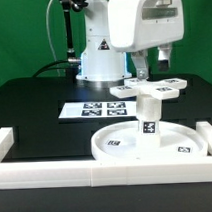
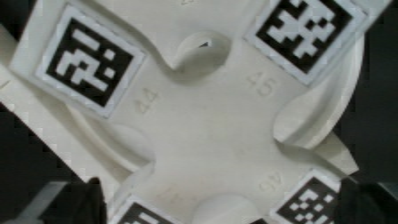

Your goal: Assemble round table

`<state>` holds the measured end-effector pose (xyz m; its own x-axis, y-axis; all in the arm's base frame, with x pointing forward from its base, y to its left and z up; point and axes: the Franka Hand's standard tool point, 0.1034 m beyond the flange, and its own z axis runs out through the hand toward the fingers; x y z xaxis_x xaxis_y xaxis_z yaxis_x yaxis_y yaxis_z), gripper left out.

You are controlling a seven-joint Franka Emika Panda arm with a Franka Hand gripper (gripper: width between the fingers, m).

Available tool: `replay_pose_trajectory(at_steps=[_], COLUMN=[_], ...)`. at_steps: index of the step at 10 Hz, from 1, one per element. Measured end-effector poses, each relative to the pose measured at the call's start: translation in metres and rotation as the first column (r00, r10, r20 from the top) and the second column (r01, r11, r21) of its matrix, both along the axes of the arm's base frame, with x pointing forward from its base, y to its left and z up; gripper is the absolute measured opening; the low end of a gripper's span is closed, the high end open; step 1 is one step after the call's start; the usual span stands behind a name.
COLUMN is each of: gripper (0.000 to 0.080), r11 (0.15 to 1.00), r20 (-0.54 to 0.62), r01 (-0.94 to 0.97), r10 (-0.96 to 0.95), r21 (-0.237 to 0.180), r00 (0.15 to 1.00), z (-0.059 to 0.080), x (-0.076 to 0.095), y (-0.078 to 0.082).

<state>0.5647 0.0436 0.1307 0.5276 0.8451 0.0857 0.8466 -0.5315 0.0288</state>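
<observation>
- Exterior view: the gripper (image 1: pixel 150 69) is seen with its jaws spread wide and nothing clasped. Directly beneath it, the cross-shaped foot (image 1: pixel 145 89) sits atop the post (image 1: pixel 150 124), which stands upright in the round disc (image 1: pixel 121 145).
- Wrist view: the cross-shaped foot (image 2: pixel 205 125) is shown close below the gripper, with square tags (image 2: pixel 86 58) on its arms.

- Your table (image 1: pixel 29 102) is black, brightly and evenly lit from near to far.
- A green backdrop (image 1: pixel 21 38) fills the far side behind it, left to right.

Small molded numbers; patterned square tags (image 2: pixel 89 58) on cross-shaped foot (image 2: pixel 196 125), seemingly unlettered.
</observation>
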Motion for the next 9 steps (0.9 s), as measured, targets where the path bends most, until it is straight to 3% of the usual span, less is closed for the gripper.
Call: replay_pose_trajectory(at_steps=[9], gripper=[0.0649], r11=[0.998], r20=[-0.03], r01=[-0.053], r10=[0.052], r21=[-0.017], r00=[0.998], z=[-0.021], x=[-0.006], y=[-0.004])
